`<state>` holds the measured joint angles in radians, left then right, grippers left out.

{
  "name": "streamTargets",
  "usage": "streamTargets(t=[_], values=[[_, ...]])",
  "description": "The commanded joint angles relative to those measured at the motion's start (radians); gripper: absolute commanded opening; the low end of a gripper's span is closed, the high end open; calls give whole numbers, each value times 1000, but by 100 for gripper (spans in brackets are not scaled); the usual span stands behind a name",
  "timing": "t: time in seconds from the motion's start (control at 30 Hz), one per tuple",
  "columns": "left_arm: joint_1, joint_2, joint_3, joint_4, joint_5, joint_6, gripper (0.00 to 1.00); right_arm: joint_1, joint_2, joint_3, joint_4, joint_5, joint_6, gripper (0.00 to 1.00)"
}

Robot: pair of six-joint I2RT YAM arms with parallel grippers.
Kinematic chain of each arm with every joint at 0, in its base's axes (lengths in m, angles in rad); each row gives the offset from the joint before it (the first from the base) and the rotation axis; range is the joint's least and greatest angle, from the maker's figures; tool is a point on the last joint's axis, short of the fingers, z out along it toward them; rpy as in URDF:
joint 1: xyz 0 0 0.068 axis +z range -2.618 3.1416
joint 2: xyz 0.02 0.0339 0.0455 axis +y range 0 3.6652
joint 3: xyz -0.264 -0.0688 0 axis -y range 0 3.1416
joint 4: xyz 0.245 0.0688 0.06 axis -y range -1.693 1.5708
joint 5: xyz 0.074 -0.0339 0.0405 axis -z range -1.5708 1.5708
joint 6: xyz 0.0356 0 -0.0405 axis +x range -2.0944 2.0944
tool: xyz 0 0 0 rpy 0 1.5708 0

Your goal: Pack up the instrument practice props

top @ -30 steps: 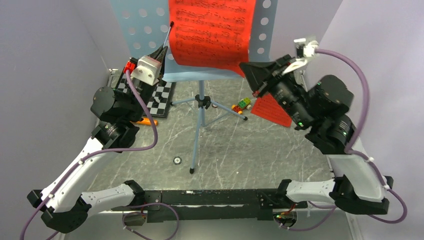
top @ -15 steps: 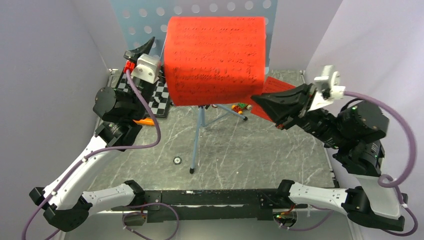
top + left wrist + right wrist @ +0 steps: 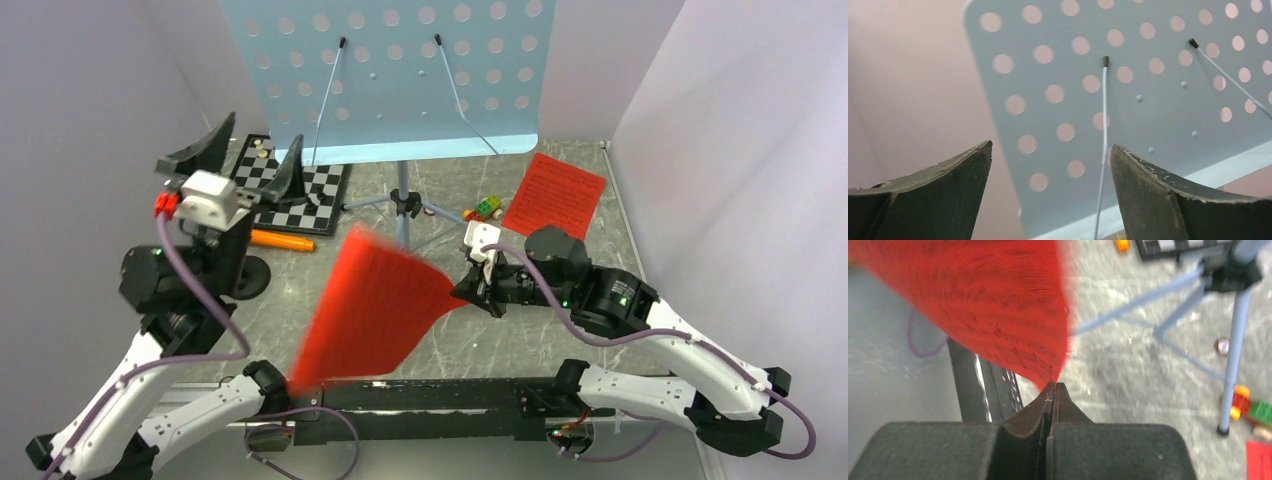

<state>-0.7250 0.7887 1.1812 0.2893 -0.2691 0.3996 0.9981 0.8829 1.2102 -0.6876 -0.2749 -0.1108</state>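
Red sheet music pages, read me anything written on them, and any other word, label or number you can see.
The flat red page on the table: rows of dark print, too small to read.
The held red page, pinched in the right claw: dark marks, blurred, unreadable.
The toy car and chessboard: no text to be made out.
No legible word, number or label in any view.

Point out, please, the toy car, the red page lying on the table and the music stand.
toy car point(image 3: 487, 209): top external view, its body.
red page point(image 3: 555, 193): top external view, middle of the sheet.
music stand point(image 3: 400, 85): top external view, perforated panel.
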Motion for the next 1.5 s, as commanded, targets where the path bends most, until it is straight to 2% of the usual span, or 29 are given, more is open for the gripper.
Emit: streamTargets(t=[0.0, 0.07, 0.2, 0.3, 0.4, 0.57, 0.73, 0.87, 1.0, 1.17, 1.4, 1.47], values=[[1, -91, -67, 7, -85, -33, 93, 0, -78, -108, 30, 178, 56, 0], [2, -128, -97, 1, -103, -39, 95, -2, -86, -134, 13, 260, 82, 0], [3, -175, -134, -13, -133, -48, 96, -1, -86, -145, -51, 578, 197, 0], [3, -200, -159, -10, -139, -71, 96, -28, -99, -140, -78, 753, 277, 0], [3, -213, -175, -8, -133, -94, 96, -105, -123, -149, -48, 852, 307, 0], [2, -232, -193, -5, -124, -139, 95, -314, -141, -224, 39, 900, 348, 0], [2, -247, -225, 2, -126, -174, 95, -521, -150, -318, 174, 796, 422, 0], [2, -251, -239, -6, -118, -190, 95, -713, -101, -318, 257, 572, 510, 0], [3, -248, -252, -18, -113, -206, 95, -928, 24, -236, 319, 331, 613, 0], [3, -266, -305, -17, -110, -242, 95, -1047, 217, -153, 446, 215, 730, 0], [2, -297, -395, -22, -125, -282, 95, -1055, 455, 217, 444, 112, 718, 0], [3, -301, -412, -11, -129, -287, 95, -1061, 528, 323, 391, 156, 697, 0]])
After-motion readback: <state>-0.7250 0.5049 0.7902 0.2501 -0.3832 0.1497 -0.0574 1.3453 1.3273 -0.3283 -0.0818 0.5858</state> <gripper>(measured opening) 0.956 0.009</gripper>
